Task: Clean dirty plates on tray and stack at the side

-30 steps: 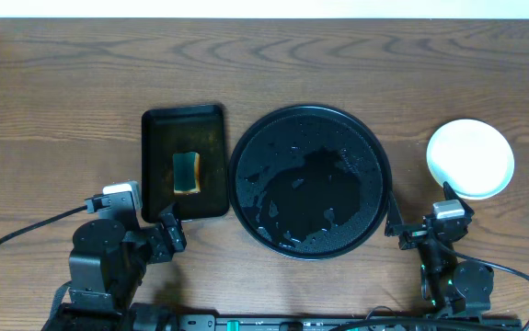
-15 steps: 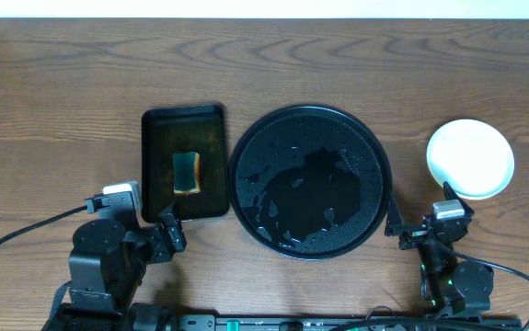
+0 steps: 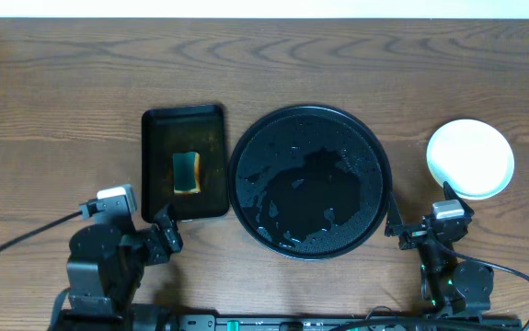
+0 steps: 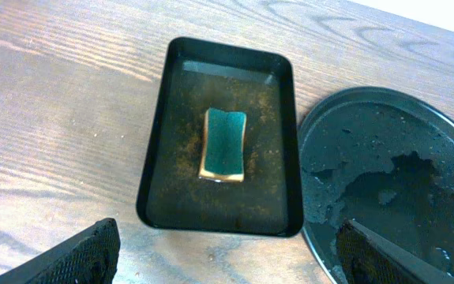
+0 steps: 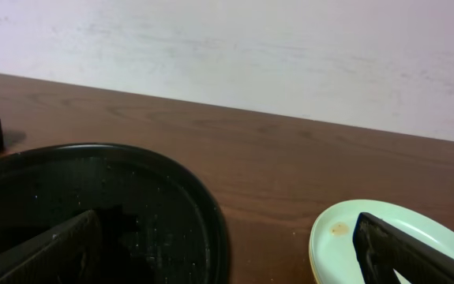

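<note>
Glossy wet black tray (image 3: 374, 161), wood-grain table (image 3: 62, 92), smooth plastic plates (image 3: 471, 158).

A wooden table (image 3: 52, 101) with dark brown grain carries a small rectangular black tray (image 3: 157, 147) with a raised rim and rounded corners. A sponge (image 3: 187, 172) lies flat near the middle of that tray, its teal face up over a yellow layer, clear of the rim on every side. The tray floor around it looks glossy and is speckled with brown grit. Behind the table's far edge stands a pale wall (image 5: 250, 55).
</note>
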### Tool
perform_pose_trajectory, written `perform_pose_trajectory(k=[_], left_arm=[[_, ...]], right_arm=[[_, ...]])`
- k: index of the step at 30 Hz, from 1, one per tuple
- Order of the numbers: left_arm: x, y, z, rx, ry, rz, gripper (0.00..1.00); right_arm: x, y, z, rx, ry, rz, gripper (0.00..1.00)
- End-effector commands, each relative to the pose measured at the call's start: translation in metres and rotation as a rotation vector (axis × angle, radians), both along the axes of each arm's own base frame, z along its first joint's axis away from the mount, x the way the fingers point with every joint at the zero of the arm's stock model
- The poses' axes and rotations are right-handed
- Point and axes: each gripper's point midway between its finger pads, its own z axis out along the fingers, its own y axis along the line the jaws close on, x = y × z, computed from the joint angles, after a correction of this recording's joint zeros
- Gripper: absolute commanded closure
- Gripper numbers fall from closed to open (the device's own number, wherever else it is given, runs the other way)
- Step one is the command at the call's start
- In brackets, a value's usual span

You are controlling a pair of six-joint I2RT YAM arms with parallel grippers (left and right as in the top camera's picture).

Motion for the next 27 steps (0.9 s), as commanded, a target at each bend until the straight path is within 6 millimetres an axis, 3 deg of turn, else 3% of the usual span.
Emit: perform_pose_trajectory(k=[1, 12, 22, 27], left_arm=[[-0.002, 0.006, -0.013, 0.018, -0.035, 0.022, 0.12], [0.027, 0.006, -0.053, -0.003, -0.333, 0.031, 0.12], [0.053, 0.007, -0.032, 0.006, -0.647, 0.034, 0.12], [0.054, 0.008, -0.050, 0.021, -0.589, 0.032, 0.12]], right_arm=[[-0.001, 0.004, 0.000, -0.008, -0.003, 0.021, 0.01], [-0.001, 0.004, 0.000, -0.008, -0.003, 0.020, 0.01], [-0.001, 0.004, 0.000, -0.008, -0.003, 0.020, 0.01], [-0.001, 0.004, 0.000, -0.008, -0.003, 0.021, 0.01]])
